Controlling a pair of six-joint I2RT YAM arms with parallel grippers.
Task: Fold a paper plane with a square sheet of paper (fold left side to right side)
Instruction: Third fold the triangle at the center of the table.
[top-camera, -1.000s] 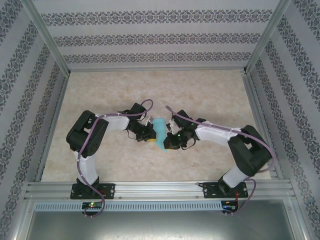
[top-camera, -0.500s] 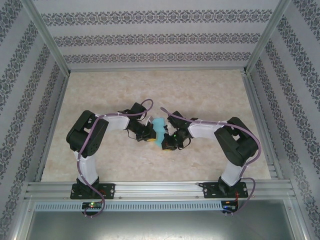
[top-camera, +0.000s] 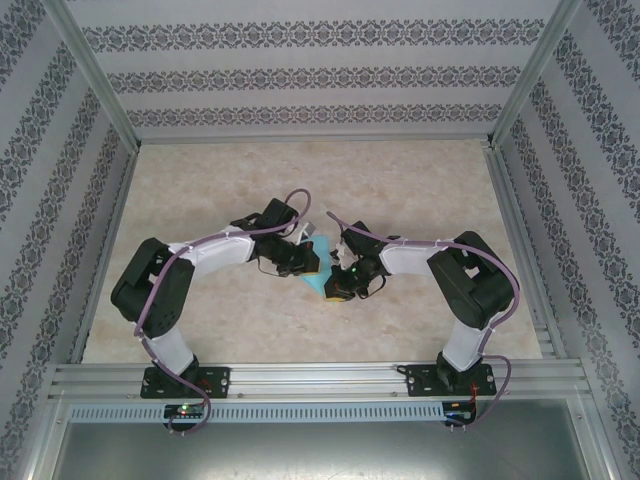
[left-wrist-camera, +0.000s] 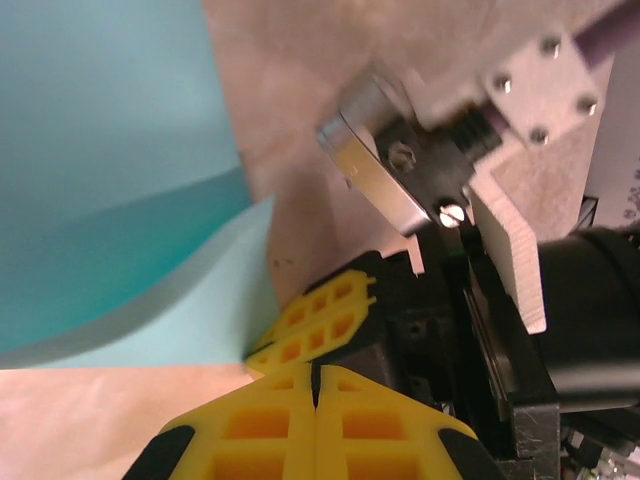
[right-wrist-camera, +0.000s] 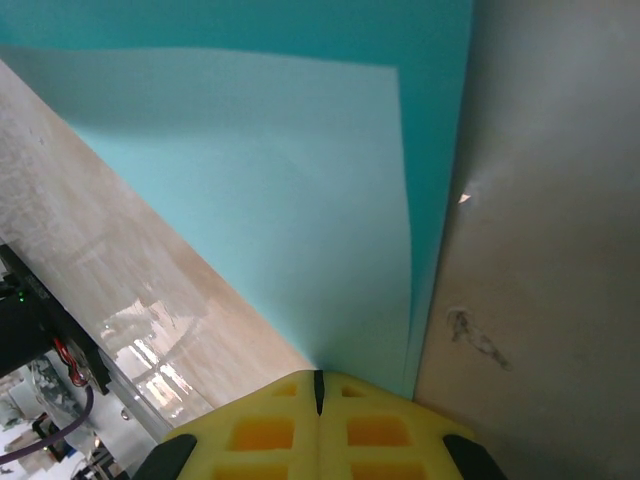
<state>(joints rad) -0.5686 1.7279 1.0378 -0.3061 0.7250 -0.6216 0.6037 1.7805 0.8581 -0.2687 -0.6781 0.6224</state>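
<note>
Beige marbled worktop (top-camera: 400, 190) carries a thin turquoise-blue sheet of paper (top-camera: 318, 278), partly folded over itself, at its middle between both arms' tips. At the sheet's near corner the right hand (right-wrist-camera: 318, 385) is clamped tight on it. Just left, the left hand (left-wrist-camera: 316, 385) has its pads pressed together on nothing.

Fixed camera, above and behind the arms, looks down over the whole worktop (top-camera: 420, 190); wrist cameras peer close past the left claw (left-wrist-camera: 315, 378) and right claw (right-wrist-camera: 318, 382) at the shared turquoise paper (right-wrist-camera: 250, 200).
</note>
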